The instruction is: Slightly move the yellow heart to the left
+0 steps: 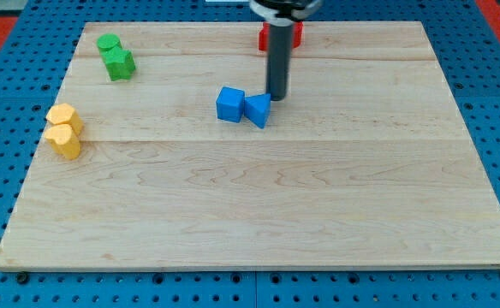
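Two yellow blocks sit close together near the board's left edge. The lower one looks like the yellow heart point(63, 141), and the upper one looks like a yellow hexagon point(64, 116) touching it. My tip point(276, 98) is far to their right, near the board's middle top. It stands just above and to the right of the blue triangle point(258, 110), which sits next to the blue cube point(229, 103).
A green round block point(108, 42) and a green star point(120, 63) sit at the top left. A red block point(296, 35) at the top edge is partly hidden behind the rod. The wooden board point(258, 214) lies on a blue pegboard surface.
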